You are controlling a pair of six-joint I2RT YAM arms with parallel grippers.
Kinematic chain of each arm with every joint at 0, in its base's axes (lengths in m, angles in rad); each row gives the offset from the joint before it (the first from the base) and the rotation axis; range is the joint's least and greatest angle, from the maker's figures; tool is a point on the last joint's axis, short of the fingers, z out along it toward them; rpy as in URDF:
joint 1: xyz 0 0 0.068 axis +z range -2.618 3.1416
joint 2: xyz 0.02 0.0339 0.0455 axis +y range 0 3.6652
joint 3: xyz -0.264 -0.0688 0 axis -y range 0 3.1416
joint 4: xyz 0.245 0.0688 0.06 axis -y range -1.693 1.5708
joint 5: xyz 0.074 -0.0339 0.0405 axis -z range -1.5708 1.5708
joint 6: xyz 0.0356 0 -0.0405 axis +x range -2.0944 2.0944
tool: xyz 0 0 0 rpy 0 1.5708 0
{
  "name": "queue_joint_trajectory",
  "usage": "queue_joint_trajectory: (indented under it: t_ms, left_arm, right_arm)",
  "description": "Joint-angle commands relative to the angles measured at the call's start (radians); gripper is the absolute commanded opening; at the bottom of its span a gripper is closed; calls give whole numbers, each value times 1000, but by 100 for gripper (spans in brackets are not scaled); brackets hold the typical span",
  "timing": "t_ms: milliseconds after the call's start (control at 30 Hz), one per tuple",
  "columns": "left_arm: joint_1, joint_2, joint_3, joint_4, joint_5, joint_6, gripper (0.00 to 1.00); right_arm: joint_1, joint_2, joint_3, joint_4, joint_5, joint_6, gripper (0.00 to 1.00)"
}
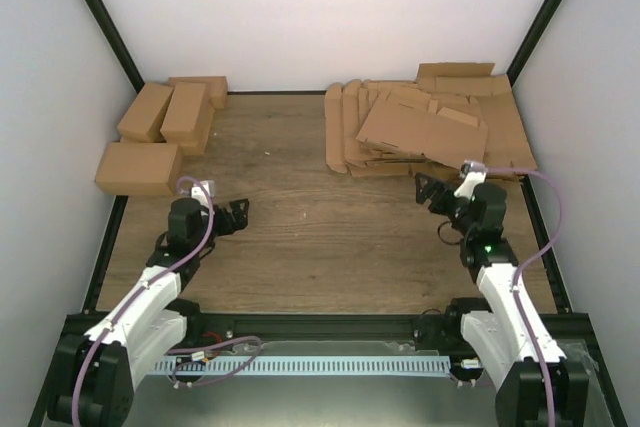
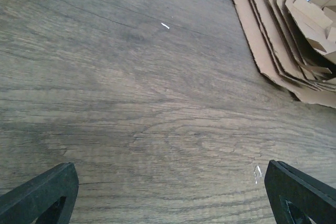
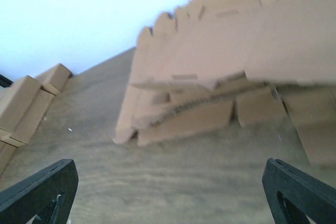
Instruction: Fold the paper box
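A: Where does the paper box (image 1: 425,129) lie?

B: It lies topmost on the blank stack (image 1: 345,137), just ahead of the right gripper (image 3: 168,169), long axis crosswise. Both grippers are spread wide and empty. The left gripper (image 2: 168,169) is well apart.

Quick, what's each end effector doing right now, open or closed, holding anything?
Left end effector: open, holding nothing.
Right end effector: open, holding nothing.
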State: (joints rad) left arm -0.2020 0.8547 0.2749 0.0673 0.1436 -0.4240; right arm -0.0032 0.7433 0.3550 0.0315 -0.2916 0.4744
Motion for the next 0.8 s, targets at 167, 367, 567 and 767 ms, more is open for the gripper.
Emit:
queue_joint_trajectory:
  t_ms: [167, 367, 567, 767]
  left_arm:
    - [-2, 2, -2, 40, 42, 14, 100]
    - [-2, 3, -2, 41, 43, 14, 100]
    - [-2, 13, 0, 40, 42, 14, 100]
    - [-2, 12, 1, 35, 38, 15, 100]
  right_arm:
    - [9, 351, 398, -33, -154, -234, 98]
    - [86, 606, 677, -153, -153, -425, 91]
    - [183, 773, 871, -230, -43, -621, 83]
    - [260, 939, 1005, -309, 74, -749, 71]
